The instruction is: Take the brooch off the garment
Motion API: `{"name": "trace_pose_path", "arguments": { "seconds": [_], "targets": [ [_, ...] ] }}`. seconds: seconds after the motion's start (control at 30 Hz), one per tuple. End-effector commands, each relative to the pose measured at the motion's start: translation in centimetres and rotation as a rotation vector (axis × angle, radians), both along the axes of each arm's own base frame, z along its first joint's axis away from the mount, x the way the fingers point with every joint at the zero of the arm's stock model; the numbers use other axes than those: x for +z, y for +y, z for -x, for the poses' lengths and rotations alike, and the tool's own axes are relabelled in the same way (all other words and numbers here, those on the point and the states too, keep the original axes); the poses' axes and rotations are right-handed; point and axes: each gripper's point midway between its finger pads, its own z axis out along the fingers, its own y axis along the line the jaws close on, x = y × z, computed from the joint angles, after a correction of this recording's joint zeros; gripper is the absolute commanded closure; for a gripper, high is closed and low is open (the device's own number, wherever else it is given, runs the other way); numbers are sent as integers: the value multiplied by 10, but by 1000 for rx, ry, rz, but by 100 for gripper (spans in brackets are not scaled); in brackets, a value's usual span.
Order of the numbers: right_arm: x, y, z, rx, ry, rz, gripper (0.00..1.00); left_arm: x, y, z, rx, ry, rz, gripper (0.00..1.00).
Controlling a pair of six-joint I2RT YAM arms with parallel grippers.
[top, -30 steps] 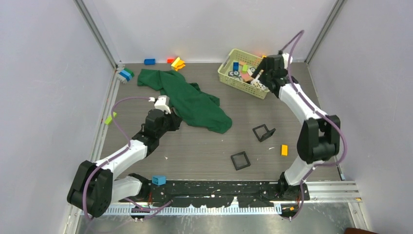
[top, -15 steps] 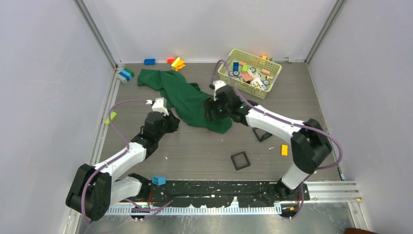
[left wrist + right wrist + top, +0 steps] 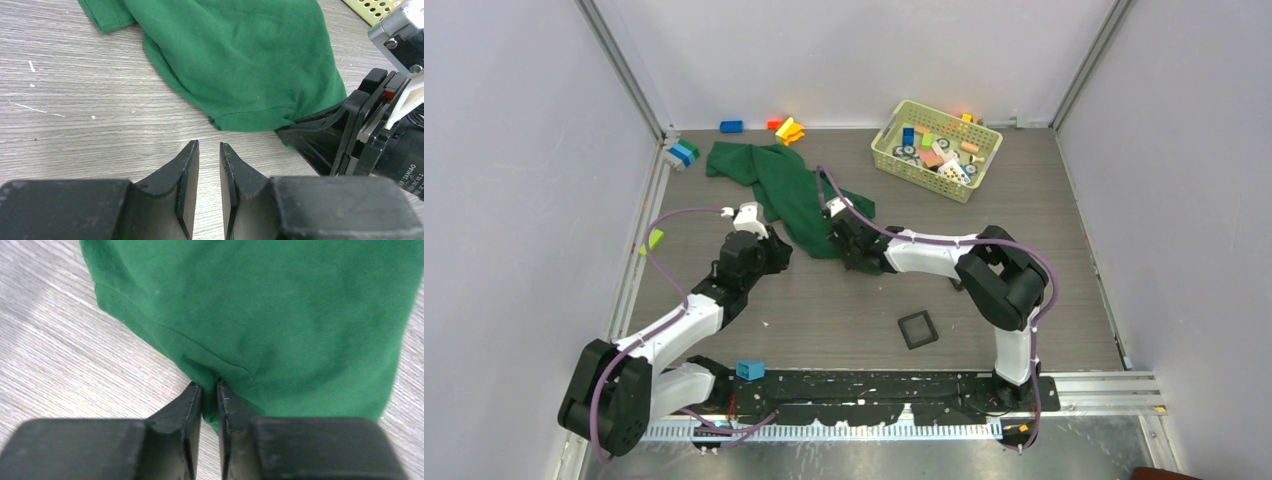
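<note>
The dark green garment [image 3: 789,185] lies limp across the back left of the table. My right gripper [image 3: 844,243] is at its near hem. In the right wrist view its jaws [image 3: 209,386] are shut on a pinched fold of the garment's [image 3: 280,310] edge. My left gripper [image 3: 780,252] hovers low just left of that hem. Its jaws [image 3: 209,147] stand a narrow gap apart, with only bare table between them and the garment [image 3: 240,65] just ahead. The right gripper's black body [image 3: 345,140] shows beside the hem. The brooch is hidden in every view.
A yellow-green basket [image 3: 972,170] of toy blocks stands at the back right. A black square tray [image 3: 917,329] lies near the front centre. Loose blocks lie by the back wall [image 3: 731,126], [image 3: 788,130], at the left edge [image 3: 651,241] and on the front rail [image 3: 750,369].
The right arm swung from the basket to the garment's near hem and closed on it. The left gripper opened slightly and barely moved.
</note>
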Motion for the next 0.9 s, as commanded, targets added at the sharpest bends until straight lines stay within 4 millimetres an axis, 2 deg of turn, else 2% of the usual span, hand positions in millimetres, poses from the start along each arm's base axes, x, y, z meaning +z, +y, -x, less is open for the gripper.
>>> {"name": "trace_pose_path", "arguments": {
  "seconds": [0.0, 0.03, 0.07, 0.1, 0.13, 0.17, 0.2, 0.23, 0.27, 0.3, 0.33, 0.37, 0.4, 0.43, 0.47, 0.5, 0.63, 0.73, 0.8, 0.87],
  "targets": [
    [44, 17, -19, -63, -110, -114, 89, 8, -1, -3, 6, -24, 27, 76],
    [48, 17, -15, -56, -100, -131, 96, 7, -1, -4, 5, -21, 22, 76],
    [65, 18, -8, -45, -92, -169, 98, 5, -1, -4, 6, -14, 16, 76],
    [72, 19, -2, -29, -77, -187, 99, 5, 0, -4, 7, -11, 9, 76],
    [87, 20, 11, 9, -43, -223, 99, 5, 1, -5, 6, -12, 2, 76],
    [91, 17, 22, 28, -3, -212, 99, 4, 1, -5, 7, -10, -2, 75],
    [109, 16, 31, 52, 10, -245, 99, 4, 2, -5, 10, -10, -4, 75],
    [114, 8, 39, 50, 38, -227, 100, 4, 2, -5, 14, -11, -4, 75],
    [135, 3, 43, 41, 21, -258, 100, 5, 3, -5, 16, -13, -5, 75],
    [142, -7, 44, 21, 29, -257, 100, 6, 4, -5, 18, -16, -8, 75],
    [163, -14, 46, -1, 14, -307, 100, 7, 4, -5, 20, -21, -10, 75],
    [171, -26, 40, -39, 14, -331, 100, 8, 5, -5, 23, -23, -14, 75],
    [189, -28, 45, -44, 40, -412, 100, 9, 7, -5, 26, -27, -17, 74],
    [197, -42, 31, -101, 42, -460, 100, 9, 8, -4, 29, -30, -22, 74],
    [205, -46, 30, -155, 83, -536, 100, 11, 9, -4, 34, -34, -24, 74],
    [208, -64, 10, -274, 98, -602, 100, 11, 10, -4, 33, -38, -28, 74],
    [178, -105, -40, -522, 227, -698, 100, 6, 10, -5, 18, -22, -62, 69],
    [162, -119, -65, -582, 275, -771, 100, -2, 9, -8, 5, 20, -101, 63],
    [153, -136, -84, -642, 263, -781, 100, -7, 6, -11, -14, 47, -121, 55],
    [146, -142, -93, -659, 256, -766, 100, -16, 3, -12, -38, 92, -143, 44]
  ]
}}
